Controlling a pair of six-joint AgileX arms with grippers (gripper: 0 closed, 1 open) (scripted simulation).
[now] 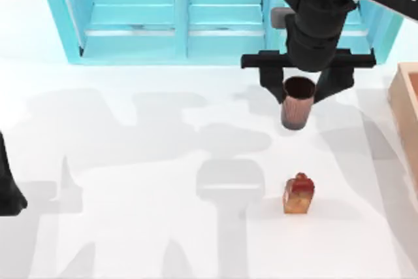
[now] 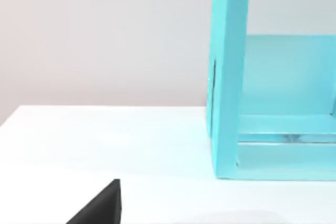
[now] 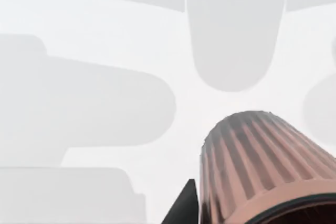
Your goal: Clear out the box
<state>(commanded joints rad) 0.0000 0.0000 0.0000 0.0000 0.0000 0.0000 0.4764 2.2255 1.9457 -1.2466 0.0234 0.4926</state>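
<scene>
Ribbed copper cup (image 1: pixel 297 104) is clamped in our right gripper (image 1: pixel 299 83) above the table (image 1: pixel 130 161), left of the box (image 1: pixel 406 99) at the right edge; we advise lowering it upright, clear of the red block (image 1: pixel 298 195), before opening.

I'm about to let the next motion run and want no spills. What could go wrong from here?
1. The right hand holds the ribbed brown cup above the table; a slipping grip would probably drop it.
2. The small red-orange item stands nearby; a falling cup might hit it.
3. The turquoise shelf unit is close behind the arm and might be clipped.
</scene>
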